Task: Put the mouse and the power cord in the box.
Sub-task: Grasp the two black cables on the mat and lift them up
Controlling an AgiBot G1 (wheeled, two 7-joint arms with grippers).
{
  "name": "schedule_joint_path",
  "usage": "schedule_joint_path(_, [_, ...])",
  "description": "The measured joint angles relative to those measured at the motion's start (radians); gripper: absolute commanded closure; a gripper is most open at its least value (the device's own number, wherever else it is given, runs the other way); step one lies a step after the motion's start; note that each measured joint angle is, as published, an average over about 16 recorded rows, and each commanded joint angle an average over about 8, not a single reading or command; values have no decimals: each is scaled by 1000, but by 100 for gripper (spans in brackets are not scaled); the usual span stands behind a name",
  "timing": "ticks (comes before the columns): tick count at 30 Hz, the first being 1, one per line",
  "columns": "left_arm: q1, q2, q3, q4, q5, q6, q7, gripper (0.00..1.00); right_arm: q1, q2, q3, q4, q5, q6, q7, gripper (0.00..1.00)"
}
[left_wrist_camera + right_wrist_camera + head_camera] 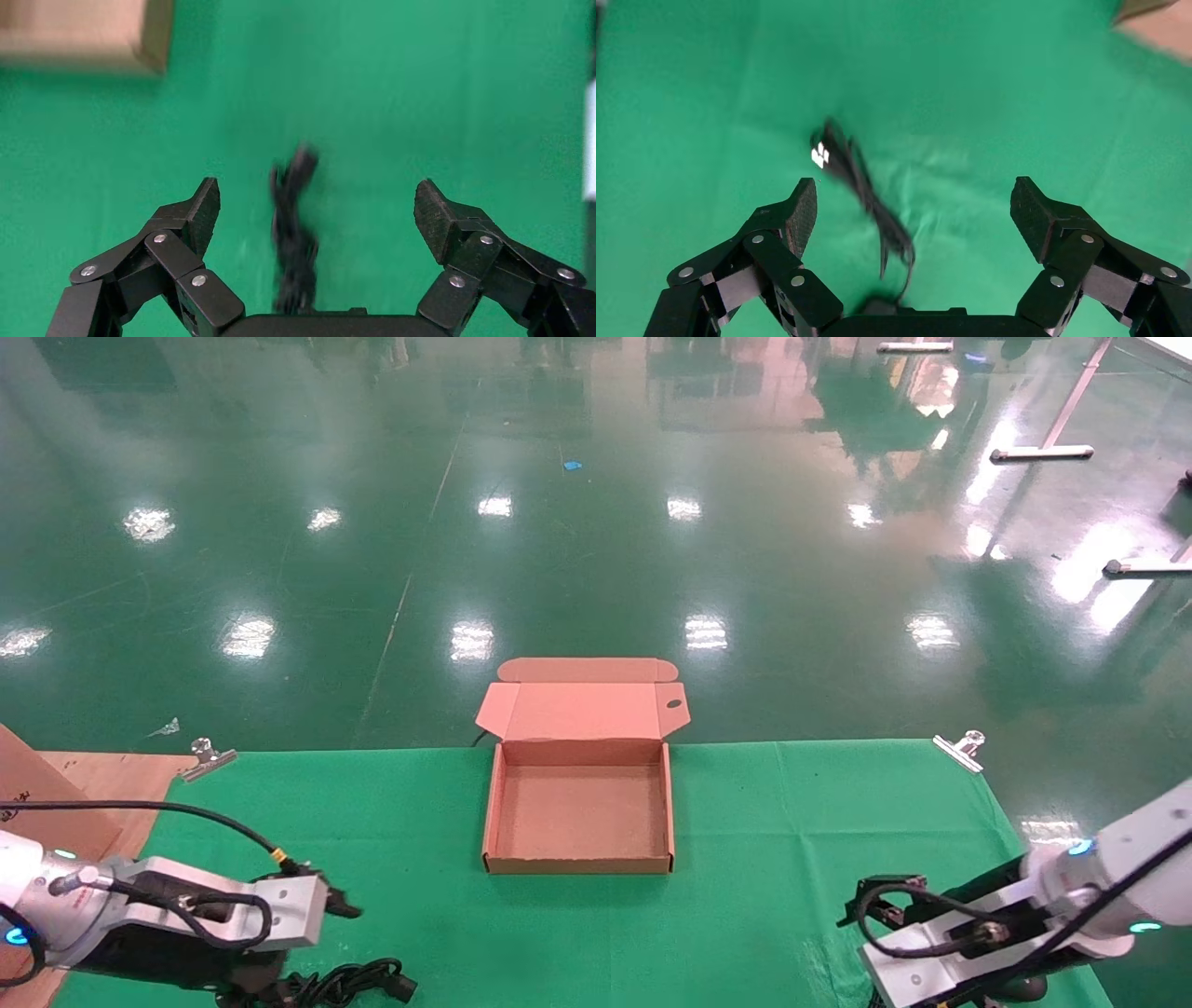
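One shallow square box (579,810) of plain brown cardboard sits open at the centre of the green cloth (773,840), its flap lid folded back toward twelve o'clock with a small oval hole near the flap's right corner. Nothing lies inside it.

At about seven o'clock from the box, the power cord (358,982) lies in a loose black bundle on the cloth, chunky plug toward the right. The left gripper (316,210) hangs just above it, its two ribbed black fingers (202,210) spread wide with the cord (294,239) between them, untouched.

At about five o'clock, the right gripper (912,210) is likewise spread wide and empty over a thin black cable (866,193) on the cloth (the mouse itself shows only as a dark glossy oval (1022,987) under the arm in the head view).

Two silver metal clips (207,758) pin the cloth's far corners.
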Motion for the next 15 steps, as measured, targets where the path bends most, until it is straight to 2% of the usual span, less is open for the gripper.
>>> schedule_joint_path(6, [-37, 50, 39, 169, 87, -63, 89, 0, 14, -74, -46, -128, -90, 68, -95, 0])
schedule_joint_path(15, [-44, 114, 58, 367, 130, -157, 182, 0, 12, -164, -78, -298, -140, 151, -192, 0])
